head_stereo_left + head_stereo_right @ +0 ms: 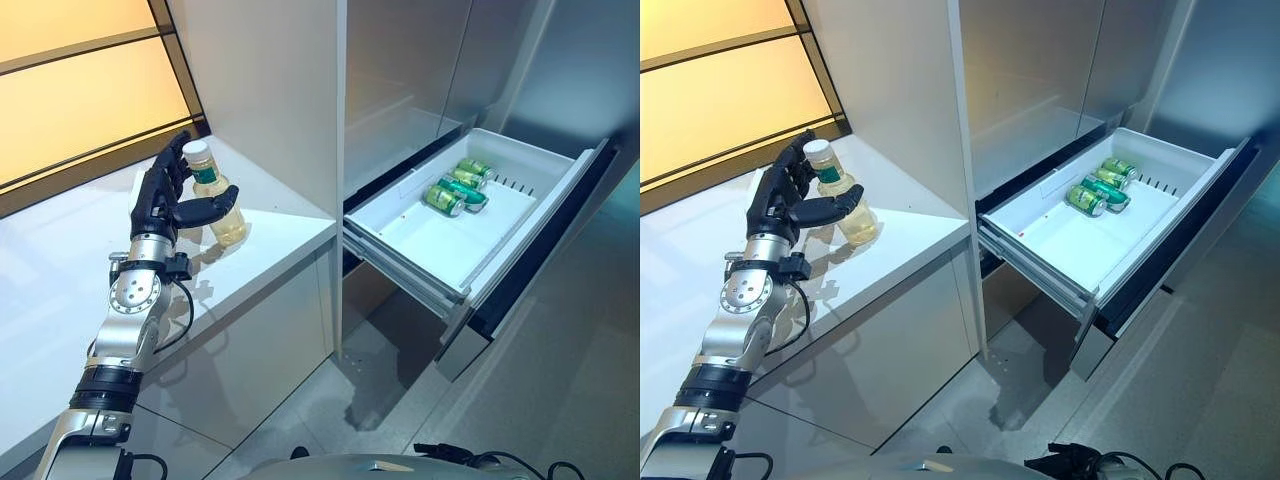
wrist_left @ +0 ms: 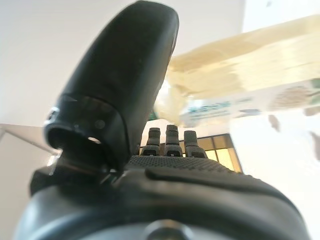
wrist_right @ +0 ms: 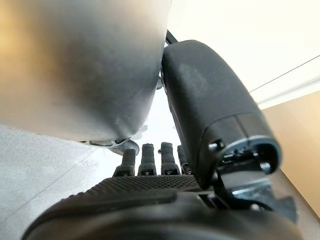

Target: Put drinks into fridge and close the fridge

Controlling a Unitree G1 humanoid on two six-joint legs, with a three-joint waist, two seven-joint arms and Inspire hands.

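Observation:
A clear bottle (image 1: 222, 206) of pale yellow drink with a white cap and a green label stands upright on the white counter (image 1: 285, 228). My left hand (image 1: 158, 204) is open around it, with straight fingers behind the bottle and the thumb reaching across its front. In the left wrist view the bottle (image 2: 260, 60) shows just past the thumb (image 2: 125, 75). The fridge drawer (image 1: 398, 258) is pulled out to the right, and four green cans (image 1: 458, 187) lie at its far end. My right hand (image 3: 210, 115) shows only in its own wrist view, open and holding nothing.
A tall grey cabinet panel (image 1: 270, 90) rises between the counter and the fridge. The drawer's dark front (image 1: 540, 250) juts out over the grey floor (image 1: 560, 380). An amber glass wall (image 1: 80, 90) backs the counter.

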